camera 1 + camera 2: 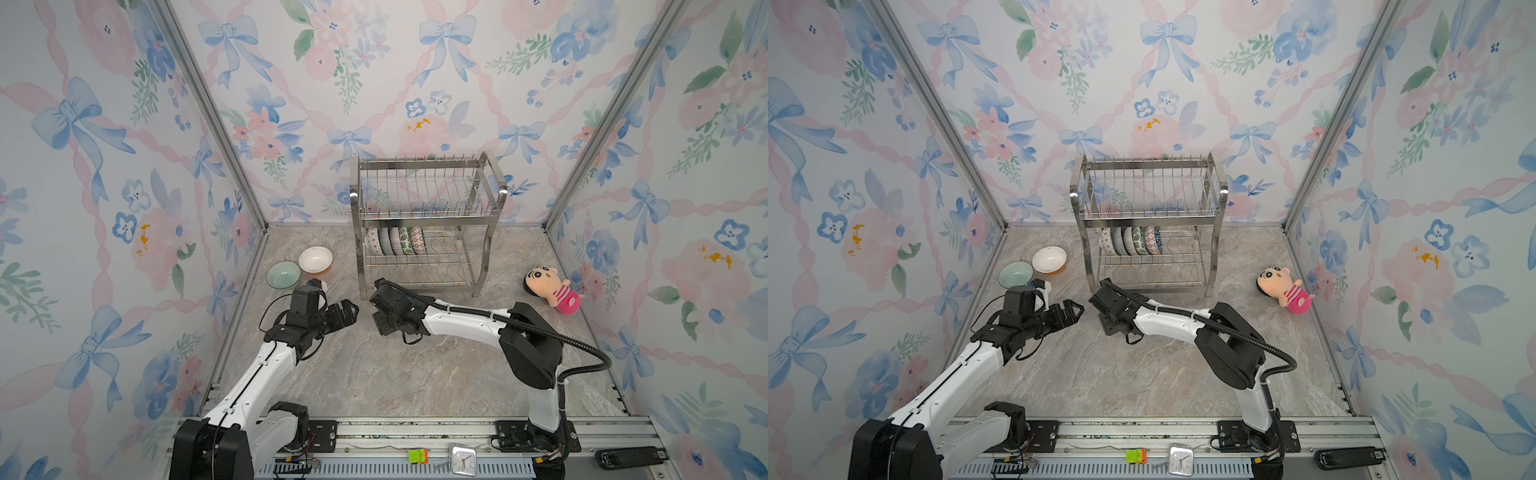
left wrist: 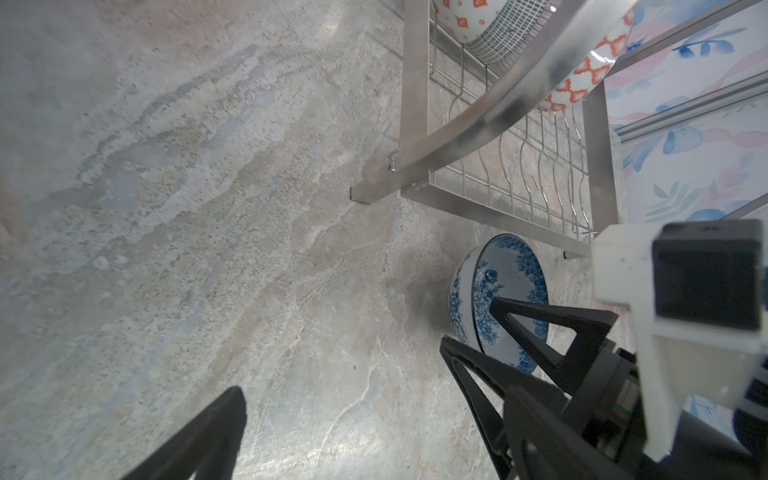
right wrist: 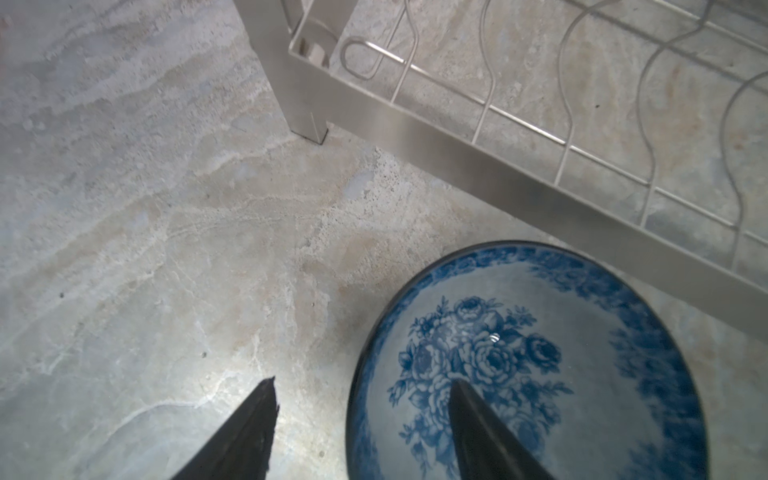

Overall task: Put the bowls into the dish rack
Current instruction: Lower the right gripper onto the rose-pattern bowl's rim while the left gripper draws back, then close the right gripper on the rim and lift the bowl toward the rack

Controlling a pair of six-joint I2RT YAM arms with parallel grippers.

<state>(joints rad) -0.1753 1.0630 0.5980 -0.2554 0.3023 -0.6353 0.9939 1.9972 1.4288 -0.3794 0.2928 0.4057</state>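
**Right wrist view: blue floral bowl straddled at its rim, not yet clamped**

Right jaws stand partly open across the rim of the blue floral bowl (image 3: 540,353), one finger inside and one outside above the counter (image 3: 166,208). A gap shows at the rim, so this is judged a rim pinch for lifting.

The bowl sits upright at the 7 o'clock corner of the dish rack (image 1: 359,249), just beside its leg.

Left jaws are wide open and empty, at the bowl's 9 o'clock.

Five racked bowls (image 1: 395,241) stand on edge in the lower tier. The leg, the front rail and the overhanging upper tier crowd the approach.

A pale green bowl (image 1: 284,274) and an orange-and-white bowl (image 1: 316,258) wait at 10 o'clock. A doll (image 1: 552,289) lies at 3 o'clock, well apart.
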